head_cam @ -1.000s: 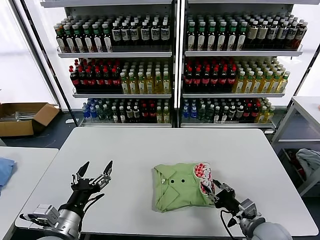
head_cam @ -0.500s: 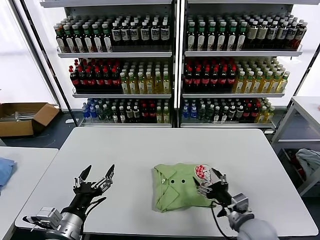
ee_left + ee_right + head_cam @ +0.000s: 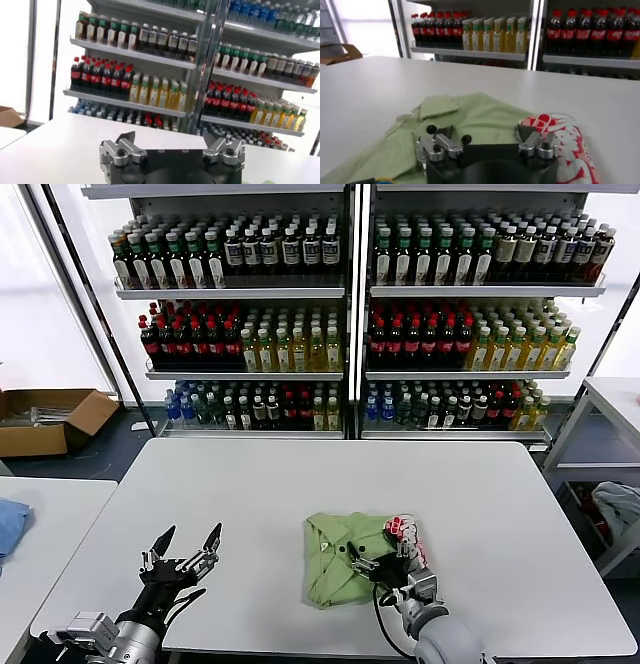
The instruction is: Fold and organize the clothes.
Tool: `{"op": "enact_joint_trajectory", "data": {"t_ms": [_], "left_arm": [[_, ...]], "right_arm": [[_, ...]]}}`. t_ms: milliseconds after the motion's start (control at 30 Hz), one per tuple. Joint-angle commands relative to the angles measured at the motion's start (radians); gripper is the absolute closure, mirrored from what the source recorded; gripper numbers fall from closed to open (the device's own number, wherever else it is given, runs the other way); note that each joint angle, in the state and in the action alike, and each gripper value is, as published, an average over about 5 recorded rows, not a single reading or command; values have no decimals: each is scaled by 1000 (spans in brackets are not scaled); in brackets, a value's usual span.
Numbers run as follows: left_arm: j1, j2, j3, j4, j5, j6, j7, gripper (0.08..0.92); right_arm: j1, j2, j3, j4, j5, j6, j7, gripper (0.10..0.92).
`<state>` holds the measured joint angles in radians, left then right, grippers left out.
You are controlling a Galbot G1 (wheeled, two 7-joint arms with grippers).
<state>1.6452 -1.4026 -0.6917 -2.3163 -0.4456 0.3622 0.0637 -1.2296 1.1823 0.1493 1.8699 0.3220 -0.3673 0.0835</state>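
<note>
The light green polo shirt (image 3: 345, 559) lies folded on the white table (image 3: 300, 484), front of centre, with its red-and-white checkered logo (image 3: 403, 531) at its right edge. My right gripper (image 3: 384, 563) hovers low over the shirt's right front part, open and empty. In the right wrist view its fingers (image 3: 439, 146) stand wide apart above the green shirt (image 3: 470, 112), with the logo (image 3: 562, 145) beside one finger. My left gripper (image 3: 184, 555) is open and empty above the bare table at the front left; the left wrist view shows it (image 3: 172, 142) well clear of the shirt.
Shelves of bottles (image 3: 340, 314) stand behind the table. A cardboard box (image 3: 45, 419) sits on the floor at far left. A blue cloth (image 3: 8, 522) lies on a side table at left. A grey-blue bundle (image 3: 620, 509) lies at far right.
My right gripper has moved left from the shirt's right edge to over the shirt. The logo part now lies lower and more bunched. The left gripper has dropped slightly.
</note>
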Motion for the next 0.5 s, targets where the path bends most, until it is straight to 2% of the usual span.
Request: {"op": "enact_joint_trajectory", "data": {"t_ms": [33, 267, 500], "left_arm": [[22, 0, -7, 7, 0, -11, 5, 177], [23, 13, -29, 11, -5, -15, 12, 177], [18, 37, -55, 29, -8, -24, 38, 177]], "right_arm": [[5, 15, -14, 40, 44, 54, 9, 203], [-49, -55, 153, 297, 134, 106, -14, 203], [-225, -46, 484, 308, 147, 156, -88, 203]]}}
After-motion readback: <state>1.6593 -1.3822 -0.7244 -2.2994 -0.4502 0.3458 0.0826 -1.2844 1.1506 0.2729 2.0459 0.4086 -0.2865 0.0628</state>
